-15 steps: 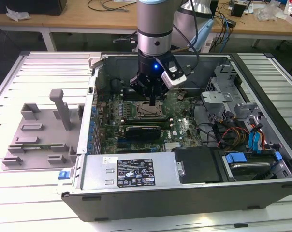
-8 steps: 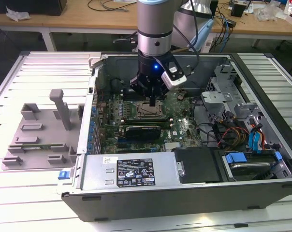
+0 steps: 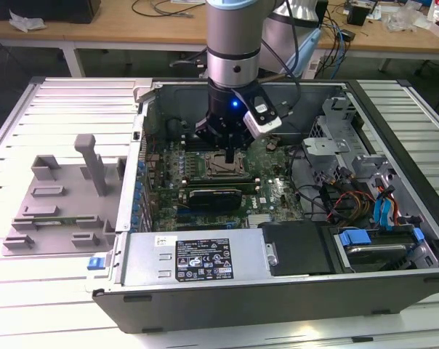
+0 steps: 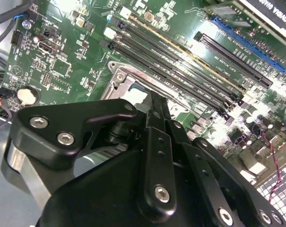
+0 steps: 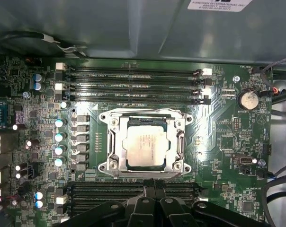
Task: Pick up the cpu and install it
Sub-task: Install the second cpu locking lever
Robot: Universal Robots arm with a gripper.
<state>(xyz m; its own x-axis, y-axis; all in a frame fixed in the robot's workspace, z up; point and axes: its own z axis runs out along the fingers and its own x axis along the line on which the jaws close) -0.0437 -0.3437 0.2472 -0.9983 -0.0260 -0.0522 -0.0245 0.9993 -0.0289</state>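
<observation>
Silver-topped and square, the cpu [image 5: 144, 147] lay flat inside the socket frame [image 5: 110, 142] on the green motherboard [image 5: 218, 127], its metal face turned up toward the camera in the first wrist view. Being square, it showed no long axis; its edges ran parallel to the frame's sides and to the black memory slots [image 5: 133, 85] that lay on either side of the frame. The frame's metal rim surrounded the chip on all four sides, with screws at its corners.

The gripper [image 3: 229, 156] hung straight over the socket frame in the exterior view, down inside the open computer case [image 3: 292, 283], with nothing between its black fingers. The fingertips appeared drawn close together, though whether they fully met could not be told. In the second wrist view the fingers [image 4: 155, 111] ended just above one side of the socket frame [image 4: 115, 75], where a patch of the chip's pale top [image 4: 133, 97] showed beside them.

Off to the exterior view's left of the case sat a grey plastic tray [image 3: 59, 211] on the slatted table [image 3: 30, 291], well apart from the socket frame.
</observation>
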